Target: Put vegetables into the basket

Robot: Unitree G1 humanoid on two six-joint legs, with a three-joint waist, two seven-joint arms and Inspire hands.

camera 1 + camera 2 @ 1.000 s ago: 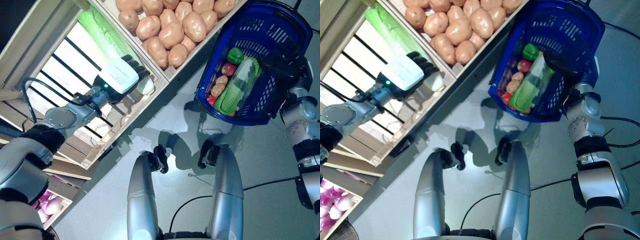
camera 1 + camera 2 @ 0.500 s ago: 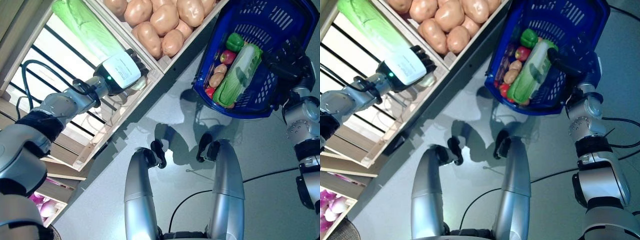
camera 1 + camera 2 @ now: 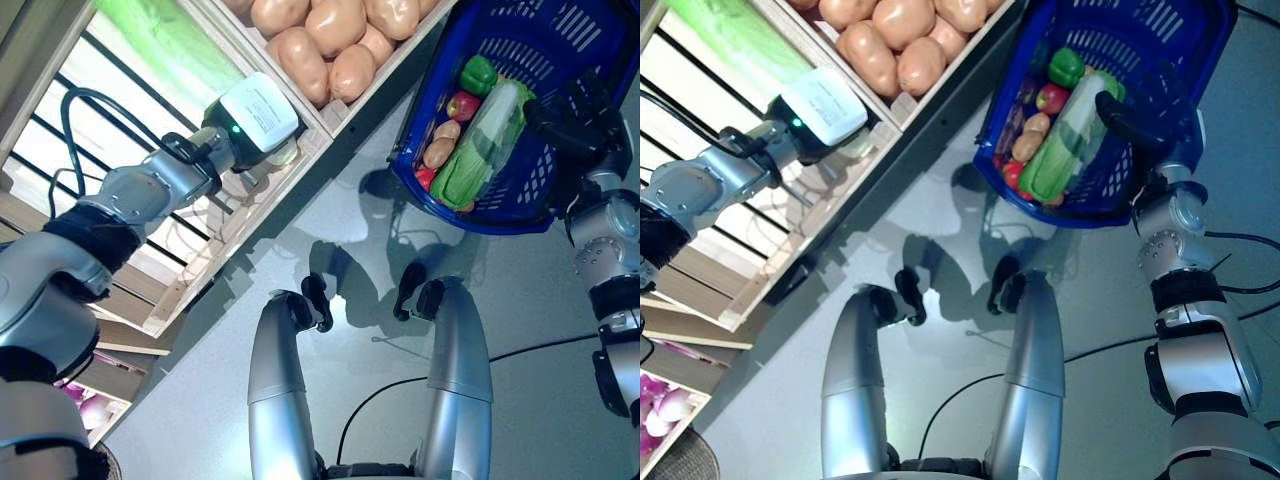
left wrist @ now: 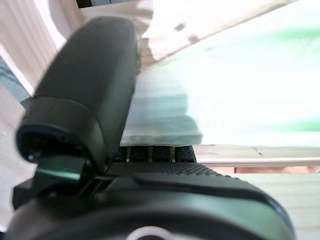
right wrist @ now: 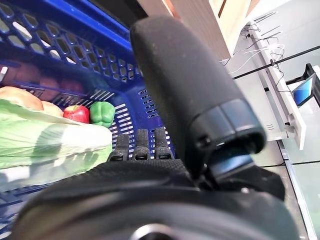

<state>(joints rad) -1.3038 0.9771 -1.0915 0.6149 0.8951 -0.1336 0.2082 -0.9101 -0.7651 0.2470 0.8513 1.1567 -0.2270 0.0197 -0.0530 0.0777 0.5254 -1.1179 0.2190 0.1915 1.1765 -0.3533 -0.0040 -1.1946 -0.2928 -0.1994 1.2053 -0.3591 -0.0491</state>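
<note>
Left eye view: grey floor (image 3: 520, 300) below wooden shelf (image 3: 215, 215).

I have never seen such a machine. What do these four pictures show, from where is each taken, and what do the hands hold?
It is a humanoid robot picking vegetables. Two pictures look down from its head; the other two come from cameras on its wrists. The left robot hand reaches into a wooden crate and touches the pale end of a long cabbage; whether its fingers have closed on it is hidden. Potatoes fill the next crate. The right robot hand is open beside the rim of the blue basket. Inside lie another cabbage, a green pepper, a red apple and a potato.
</note>
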